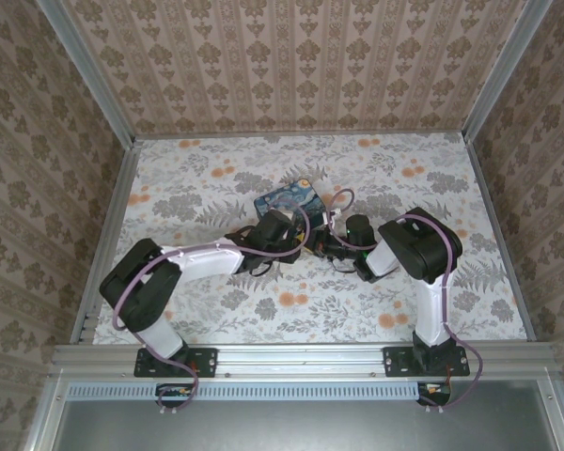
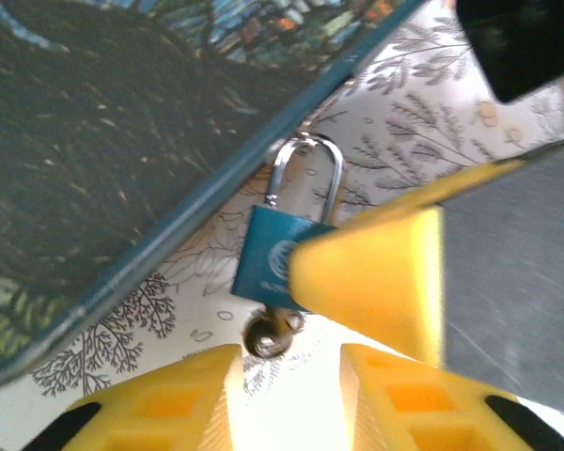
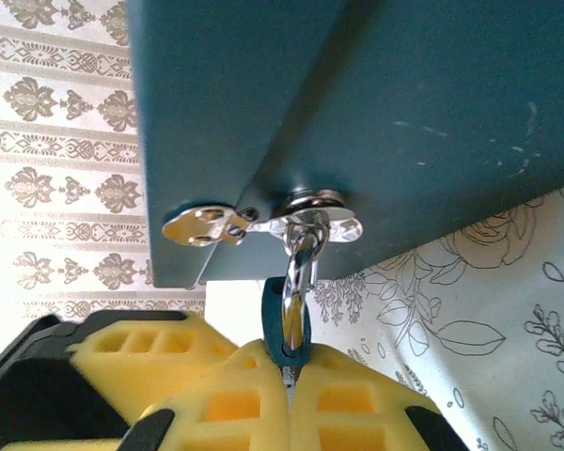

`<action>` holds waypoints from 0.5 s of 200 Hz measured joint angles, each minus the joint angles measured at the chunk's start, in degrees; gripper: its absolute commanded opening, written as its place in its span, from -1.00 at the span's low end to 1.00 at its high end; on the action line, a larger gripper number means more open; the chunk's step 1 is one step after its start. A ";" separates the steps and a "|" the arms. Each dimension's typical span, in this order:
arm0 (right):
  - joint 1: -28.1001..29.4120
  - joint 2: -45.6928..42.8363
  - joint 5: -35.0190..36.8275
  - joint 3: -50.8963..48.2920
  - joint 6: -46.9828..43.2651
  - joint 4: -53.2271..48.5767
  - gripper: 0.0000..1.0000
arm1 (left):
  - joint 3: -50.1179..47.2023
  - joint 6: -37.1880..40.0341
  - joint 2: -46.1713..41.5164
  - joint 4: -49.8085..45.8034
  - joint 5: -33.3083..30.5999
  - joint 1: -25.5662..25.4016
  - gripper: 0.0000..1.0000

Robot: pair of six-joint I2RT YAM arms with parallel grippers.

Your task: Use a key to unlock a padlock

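Yellow foam pads of the left claw (image 2: 287,376) stand spread at the near edge of the left wrist view, touching nothing. Just beyond their gap, a small silver key (image 2: 266,334) sits in the bottom of the teal padlock (image 2: 263,258). The right claw (image 3: 289,366) is pressed together on the padlock's body, pinching it. Farther on, the lock's silver loop (image 2: 307,174) looks popped open and hangs through a metal latch (image 3: 263,224) on the painted box (image 2: 122,141), which rests on the floral table (image 2: 432,113). The step just done is probably turning the key. The left claw now only needs to back away while the right steadies the lock.
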 measured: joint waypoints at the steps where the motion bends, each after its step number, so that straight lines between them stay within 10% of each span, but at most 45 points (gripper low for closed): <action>1: 0.00 0.00 0.02 0.00 0.00 0.00 -1.00 | -0.02 0.02 -0.11 0.02 0.04 0.00 -0.12; 100: -2.10 -0.04 0.13 -1.62 -1.51 -1.77 -1.00 | 3.28 -1.07 -13.29 -10.08 1.81 7.76 0.69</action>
